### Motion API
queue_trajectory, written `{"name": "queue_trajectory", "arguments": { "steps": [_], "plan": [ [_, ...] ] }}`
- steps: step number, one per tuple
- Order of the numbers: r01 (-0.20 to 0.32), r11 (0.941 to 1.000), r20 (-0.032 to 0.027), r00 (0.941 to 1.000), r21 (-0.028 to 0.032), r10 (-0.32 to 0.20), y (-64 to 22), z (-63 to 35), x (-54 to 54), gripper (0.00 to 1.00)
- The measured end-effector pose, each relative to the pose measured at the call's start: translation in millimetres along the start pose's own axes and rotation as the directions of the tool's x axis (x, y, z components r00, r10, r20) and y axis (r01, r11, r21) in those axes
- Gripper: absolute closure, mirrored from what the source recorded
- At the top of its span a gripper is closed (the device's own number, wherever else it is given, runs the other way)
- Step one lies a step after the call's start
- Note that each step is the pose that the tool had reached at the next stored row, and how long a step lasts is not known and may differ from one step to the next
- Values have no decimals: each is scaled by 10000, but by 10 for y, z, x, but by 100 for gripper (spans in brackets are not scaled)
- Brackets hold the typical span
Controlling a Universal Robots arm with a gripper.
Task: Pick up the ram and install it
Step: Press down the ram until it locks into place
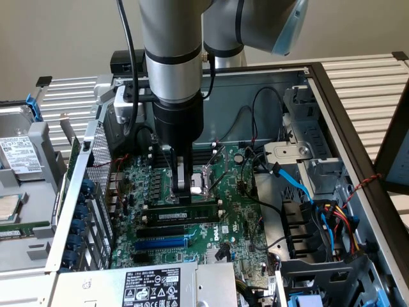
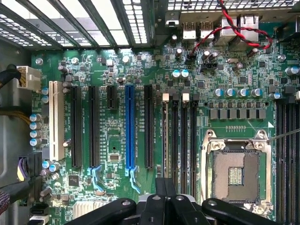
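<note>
Exterior view, gripper (image 1: 184,190) closed, pressing the ram (image 1: 182,210) in its motherboard (image 1: 236,211) slot

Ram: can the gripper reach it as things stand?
Likely yes. The gripper hangs right over the ram, fingers shut, with nothing between them. The cables lie off to the exterior view's right. Whether the fingers touch it, I can't tell.

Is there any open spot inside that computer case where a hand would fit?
Barely. The likeliest gap lies between the blue expansion slot and the power supply. By the RAM stick the end effector blocks access, and cables crowd the exterior view's right.
</note>
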State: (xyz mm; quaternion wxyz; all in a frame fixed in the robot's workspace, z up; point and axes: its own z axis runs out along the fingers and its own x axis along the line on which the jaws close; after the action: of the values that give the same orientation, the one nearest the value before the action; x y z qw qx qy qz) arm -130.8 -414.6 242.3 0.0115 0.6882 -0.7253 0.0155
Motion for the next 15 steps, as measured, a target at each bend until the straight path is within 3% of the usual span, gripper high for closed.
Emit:
{"name": "queue_trajectory", "arguments": {
  "steps": [15],
  "plan": [
    [0, 10000, 0, 10000, 1, 0, -4, 15, -26, 89]
  ]
}}
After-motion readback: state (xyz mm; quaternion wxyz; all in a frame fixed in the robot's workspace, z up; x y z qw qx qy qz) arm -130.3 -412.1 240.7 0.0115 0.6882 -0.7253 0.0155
